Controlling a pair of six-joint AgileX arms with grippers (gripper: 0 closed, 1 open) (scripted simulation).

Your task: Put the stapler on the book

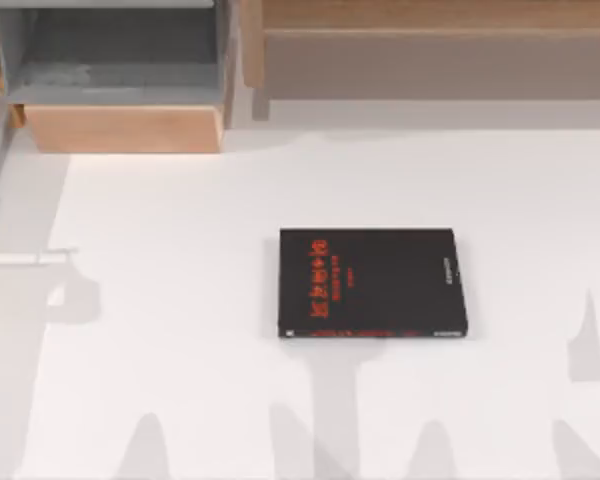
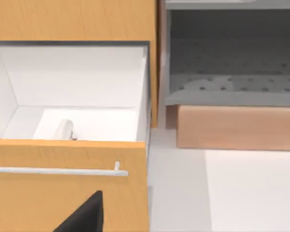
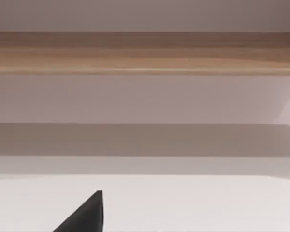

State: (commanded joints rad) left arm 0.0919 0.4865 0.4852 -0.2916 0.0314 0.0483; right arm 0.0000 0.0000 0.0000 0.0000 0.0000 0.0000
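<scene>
The black book point(image 1: 372, 283) with red lettering lies flat near the middle of the white table in the top view. In the left wrist view a wooden drawer point(image 2: 67, 193) stands pulled open, and the small white stapler point(image 2: 64, 129) lies on its white floor close behind the drawer front. A dark part of my left gripper point(image 2: 87, 215) shows in front of the drawer front, below its metal handle point(image 2: 58, 170). In the right wrist view a dark part of my right gripper point(image 3: 87, 215) hangs over bare table, facing a wooden shelf.
The drawer's handle point(image 1: 30, 257) juts in at the table's left edge. A grey open compartment point(image 1: 120, 60) with a wooden base sits at the back left. A long wooden shelf point(image 1: 430, 20) runs along the back right. Bare table surrounds the book.
</scene>
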